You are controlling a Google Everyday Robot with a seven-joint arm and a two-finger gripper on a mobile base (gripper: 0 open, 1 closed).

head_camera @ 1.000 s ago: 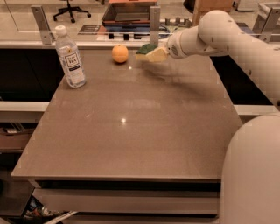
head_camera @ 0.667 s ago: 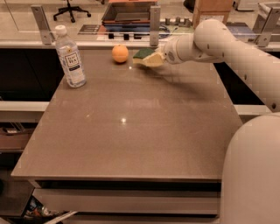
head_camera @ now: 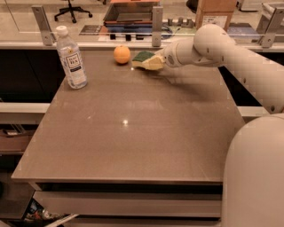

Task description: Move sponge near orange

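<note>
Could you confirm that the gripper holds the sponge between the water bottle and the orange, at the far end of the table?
Not quite: the camera view shows the orange between the water bottle and the sponge. The gripper does hold the sponge at the far end of the table.

brown tabletop with a light glint, office chair beyond it.

I see a brown table whose smooth top catches one spot of light. The orange sits on it by the far edge. A clear water bottle stands upright well to the orange's left. Just right of the orange, my gripper grips the sponge low over the tabletop; I cannot tell whether the sponge touches the top.
</note>
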